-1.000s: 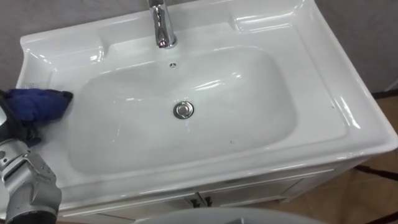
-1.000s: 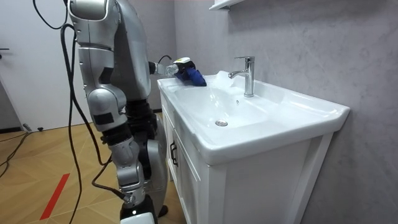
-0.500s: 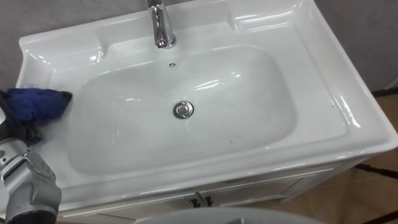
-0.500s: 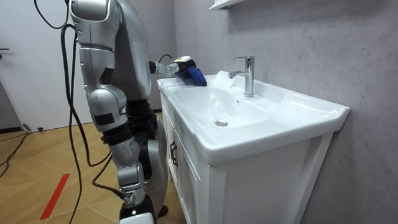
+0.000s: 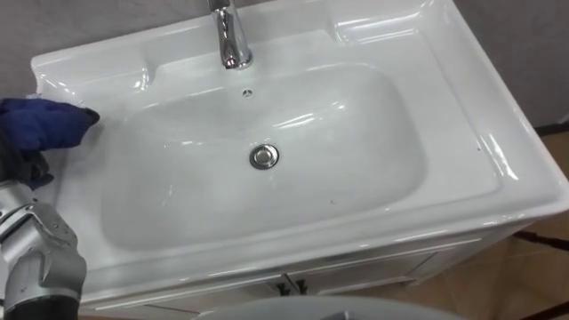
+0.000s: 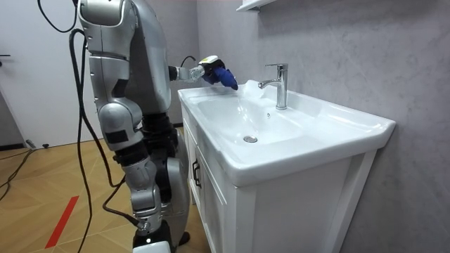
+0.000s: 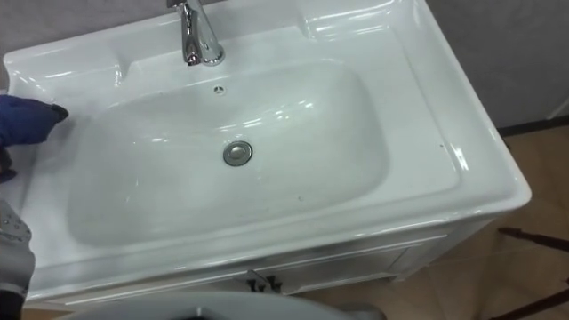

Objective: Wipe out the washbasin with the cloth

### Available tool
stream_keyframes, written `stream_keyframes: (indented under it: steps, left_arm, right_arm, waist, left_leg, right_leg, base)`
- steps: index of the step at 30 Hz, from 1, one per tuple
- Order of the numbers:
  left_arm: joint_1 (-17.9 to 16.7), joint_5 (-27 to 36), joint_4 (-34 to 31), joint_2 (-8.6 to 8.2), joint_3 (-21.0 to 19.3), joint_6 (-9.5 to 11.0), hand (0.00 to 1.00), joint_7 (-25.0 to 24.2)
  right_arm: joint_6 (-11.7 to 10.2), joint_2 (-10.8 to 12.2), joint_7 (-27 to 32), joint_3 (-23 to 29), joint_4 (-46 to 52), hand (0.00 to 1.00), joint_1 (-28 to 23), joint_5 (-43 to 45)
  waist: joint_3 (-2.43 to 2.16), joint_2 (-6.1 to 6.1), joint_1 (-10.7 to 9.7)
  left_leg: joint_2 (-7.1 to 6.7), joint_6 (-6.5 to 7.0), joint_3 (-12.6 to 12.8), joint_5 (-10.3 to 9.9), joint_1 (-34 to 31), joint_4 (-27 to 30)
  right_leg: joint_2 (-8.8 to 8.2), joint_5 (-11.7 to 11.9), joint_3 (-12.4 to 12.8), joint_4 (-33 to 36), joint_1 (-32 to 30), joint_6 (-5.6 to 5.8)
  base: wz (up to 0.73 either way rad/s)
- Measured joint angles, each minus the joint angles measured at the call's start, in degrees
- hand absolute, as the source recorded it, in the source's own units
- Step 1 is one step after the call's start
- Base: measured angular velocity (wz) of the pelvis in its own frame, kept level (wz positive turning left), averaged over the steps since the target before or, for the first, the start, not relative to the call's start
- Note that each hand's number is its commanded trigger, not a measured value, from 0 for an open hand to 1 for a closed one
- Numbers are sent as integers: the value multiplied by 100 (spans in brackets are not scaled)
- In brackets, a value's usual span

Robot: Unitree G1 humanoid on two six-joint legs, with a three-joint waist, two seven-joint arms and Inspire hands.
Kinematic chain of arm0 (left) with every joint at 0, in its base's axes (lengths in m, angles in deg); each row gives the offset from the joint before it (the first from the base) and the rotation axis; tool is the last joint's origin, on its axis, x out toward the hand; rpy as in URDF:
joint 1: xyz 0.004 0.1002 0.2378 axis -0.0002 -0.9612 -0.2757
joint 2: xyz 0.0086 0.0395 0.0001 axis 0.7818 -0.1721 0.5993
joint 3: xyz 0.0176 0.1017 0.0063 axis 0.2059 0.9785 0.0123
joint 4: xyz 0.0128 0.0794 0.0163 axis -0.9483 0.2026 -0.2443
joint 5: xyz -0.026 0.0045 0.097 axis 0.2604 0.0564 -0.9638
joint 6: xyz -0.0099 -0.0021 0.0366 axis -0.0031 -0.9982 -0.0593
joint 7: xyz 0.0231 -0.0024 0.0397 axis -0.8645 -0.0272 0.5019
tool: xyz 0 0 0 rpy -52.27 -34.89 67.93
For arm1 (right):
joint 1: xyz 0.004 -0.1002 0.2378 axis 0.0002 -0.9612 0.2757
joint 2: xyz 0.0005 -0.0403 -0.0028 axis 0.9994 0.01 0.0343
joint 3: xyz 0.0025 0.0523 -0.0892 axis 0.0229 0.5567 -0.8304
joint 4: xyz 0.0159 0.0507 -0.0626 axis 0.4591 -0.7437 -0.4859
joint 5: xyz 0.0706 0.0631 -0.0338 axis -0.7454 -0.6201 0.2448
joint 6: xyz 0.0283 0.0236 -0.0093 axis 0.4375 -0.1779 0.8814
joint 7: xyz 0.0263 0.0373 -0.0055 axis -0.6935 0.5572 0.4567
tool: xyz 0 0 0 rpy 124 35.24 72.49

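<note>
The white basin (image 5: pixel 498 169) has a chrome faucet (image 5: pixel 233 40) at the back and a metal drain (image 5: pixel 263 157) in the middle of the bowl. A blue cloth (image 5: pixel 40 124) sits bunched in my left hand (image 6: pixel 202 69), over the basin's back left corner. In the room view the cloth (image 6: pixel 222 76) hangs just above the rim, with the fingers curled round it. My left forearm (image 5: pixel 36 267) rises along the lower left edge. My right hand (image 6: pixel 145 219) hangs low at my side. I stand at the basin's front, facing it.
The basin rests on a white cabinet (image 6: pixel 281 211) with door handles (image 6: pixel 196 172) at the front. A grey wall runs behind the faucet, and a small shelf (image 6: pixel 253 4) hangs above. Wooden floor lies to my right of the cabinet.
My left hand has lifted the blue cloth off the left rim and carried it toward the back left corner. The basin itself looks the same.
</note>
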Motion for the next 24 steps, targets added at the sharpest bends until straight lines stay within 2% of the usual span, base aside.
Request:
stream_keyframes:
  steps: [5, 6, 7, 8, 9, 16, 20, 24]
  left_arm:
    - [0, 1, 0, 0, 0, 2, 100, 0]
    - [0, 1, 0, 0, 0, 2, 89, 0]
    - [0, 1, 0, 0, 0, 2, 66, -1]
    - [0, 1, 1, 0, 0, 1, 17, -2]
    - [0, 1, 1, 0, 0, 1, 0, -3]
    - [0, 0, 33, -6, 0, -14, 0, -142]
    - [-1, 0, 50, -108, 0, -105, 0, -306]
    - [-1, 4, 58, -159, 0, -108, 0, -437]
  right_arm:
    - [1, 0, 23, -1, 1, 0, -8, -10]
    - [0, 0, 32, -1, 2, 0, -7, -12]
    - [1, 0, 39, -1, 3, 0, -6, -12]
    - [1, 0, 55, -1, 3, 0, -6, -13]
    - [1, -1, 58, -1, 3, 0, -7, -14]
    - [6, 0, 51, -1, 3, 0, -10, -7]
    - [9, -1, 51, -2, 19, 0, -35, -2]
    - [9, -1, 51, -2, 28, 0, -43, -2]
  waist:
    - [1, -2, -9]
    - [2, -2, -9]
    - [2, -3, -6]
    - [3, -3, -7]
    - [3, -4, -9]
    - [12, 3, 18]
    - [16, -14, 26]
    - [12, -31, 26]
  left_leg:
    - [-1, 0, 2, 0, 2, -2]
    - [-1, 0, 2, 0, 2, -2]
    - [-1, 0, 2, 0, 1, -2]
    - [-1, 0, 2, 0, 1, -2]
    - [-1, 0, 2, 0, 2, -2]
    - [-2, 0, 3, 0, 0, -2]
    - [-2, 0, 6, 0, 0, -3]
    - [-2, 0, 11, 0, 2, -3]
  right_leg:
    - [-3, 0, -4, 3, 1, 0]
    - [-3, 0, -4, 3, 1, 0]
    - [-3, 0, -5, 5, 2, 0]
    - [-3, 0, -6, 5, 2, 0]
    - [-3, 0, -6, 5, 2, 1]
    - [-4, -1, -8, 6, 2, 2]
    - [-4, -3, -2, 6, 0, 5]
    - [-4, -3, -1, 6, -1, 5]
  base:
    - [0]
    - [0]
    - [0]
    - [0]
    - [0]
    - [0]
    - [0]
    - [0]
